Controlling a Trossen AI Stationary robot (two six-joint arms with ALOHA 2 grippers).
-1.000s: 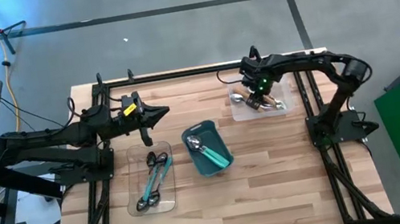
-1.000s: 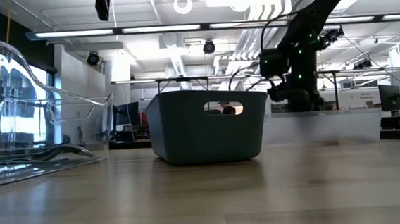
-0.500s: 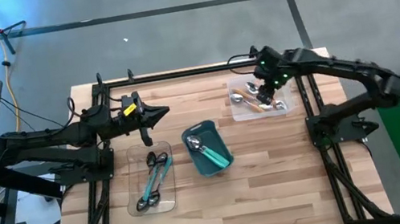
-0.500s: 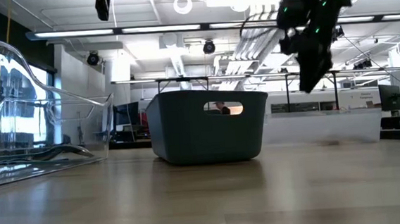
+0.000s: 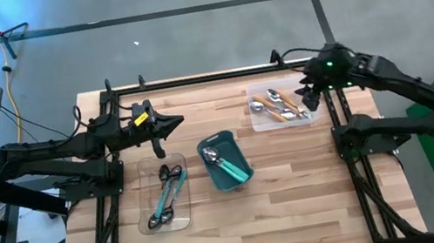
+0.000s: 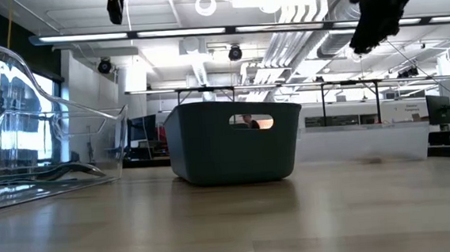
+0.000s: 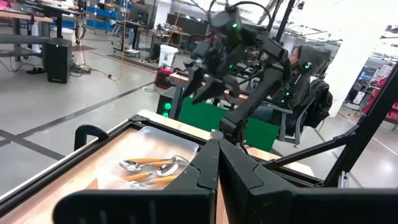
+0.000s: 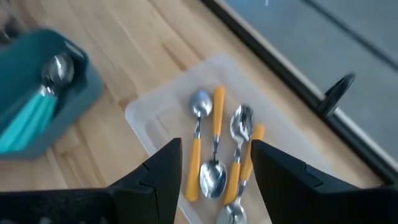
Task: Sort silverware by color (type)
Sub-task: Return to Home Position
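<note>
Partly open and empty, the right gripper (image 5: 311, 97) hangs over the clear plastic tray (image 5: 258, 121) of orange-handled metal spoons (image 5: 278, 104); the left gripper (image 5: 175, 121) waits closed over the wooden table (image 5: 300, 196)

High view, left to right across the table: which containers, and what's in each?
clear tray holding teal and dark spoons → teal bin holding teal spoons → white tray holding orange spoons
</note>
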